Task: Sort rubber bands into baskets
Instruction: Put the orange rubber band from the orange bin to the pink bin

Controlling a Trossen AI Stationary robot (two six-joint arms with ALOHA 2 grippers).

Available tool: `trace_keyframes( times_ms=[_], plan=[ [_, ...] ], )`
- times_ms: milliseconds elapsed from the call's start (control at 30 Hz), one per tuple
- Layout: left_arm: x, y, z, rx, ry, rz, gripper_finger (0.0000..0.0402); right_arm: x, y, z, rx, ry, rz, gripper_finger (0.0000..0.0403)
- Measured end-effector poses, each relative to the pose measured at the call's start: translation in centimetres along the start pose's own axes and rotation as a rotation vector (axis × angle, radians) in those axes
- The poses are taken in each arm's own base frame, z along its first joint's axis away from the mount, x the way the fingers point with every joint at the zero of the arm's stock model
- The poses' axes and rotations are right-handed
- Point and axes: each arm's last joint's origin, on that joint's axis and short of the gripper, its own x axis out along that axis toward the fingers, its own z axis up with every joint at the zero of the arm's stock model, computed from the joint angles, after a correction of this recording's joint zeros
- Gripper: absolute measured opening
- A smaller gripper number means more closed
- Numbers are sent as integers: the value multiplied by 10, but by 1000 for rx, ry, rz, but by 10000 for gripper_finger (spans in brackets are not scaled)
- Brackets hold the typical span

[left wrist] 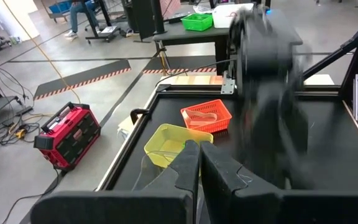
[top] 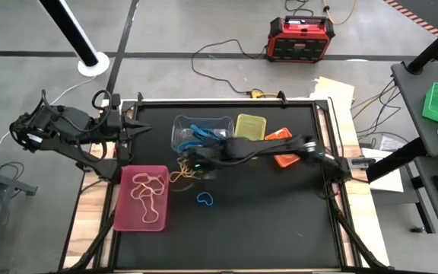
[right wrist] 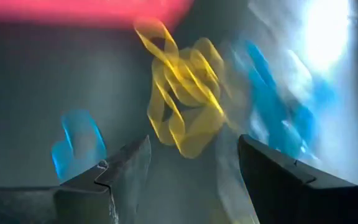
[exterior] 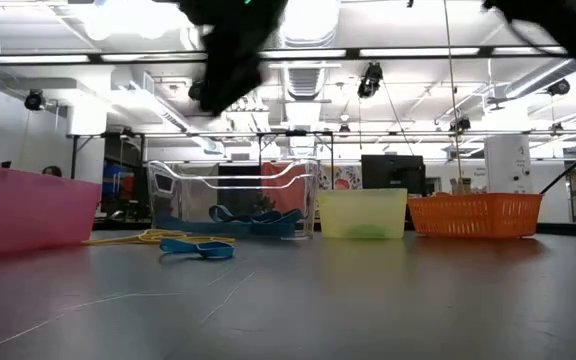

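Black tabletop, right gripper jaws released above blurred yellow rubber bands, left jaws clenched.

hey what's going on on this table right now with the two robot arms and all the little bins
The robot is sorting rubber bands into baskets. The right gripper hangs with jaws open over a tangle of yellow bands lying on the table beside the pink tray, which holds tan bands. The clear tub has blue bands in it; one blue band lies loose on the table. The yellow-green bin and orange bin stand alongside. The left gripper waits shut at the table's edge.
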Motion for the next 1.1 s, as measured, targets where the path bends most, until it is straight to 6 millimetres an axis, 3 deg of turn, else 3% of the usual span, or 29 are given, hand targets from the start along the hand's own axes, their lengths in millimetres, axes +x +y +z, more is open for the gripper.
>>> trace_keyframes(
  times_ms=[133,233,367,533,733,900,1100],
  plan=[
    [1,-1,0,14,2,-5,0,-63,-11,-34,63,200,-93,231],
    [2,-1,0,18,6,-5,0,-102,-25,-66,205,255,-157,224],
    [5,-3,0,29,20,-4,0,-131,-47,-127,453,307,-236,214],
    [13,-8,-3,57,47,-3,0,-127,-59,-198,691,219,-267,207],
    [23,-14,-5,66,61,-3,0,-95,-85,-253,880,118,-321,205],
    [23,-15,-2,51,36,-5,0,-76,-103,-279,976,189,-372,205],
    [22,-14,-2,52,32,-5,0,-63,-111,-283,975,197,-402,205]
  ],
)
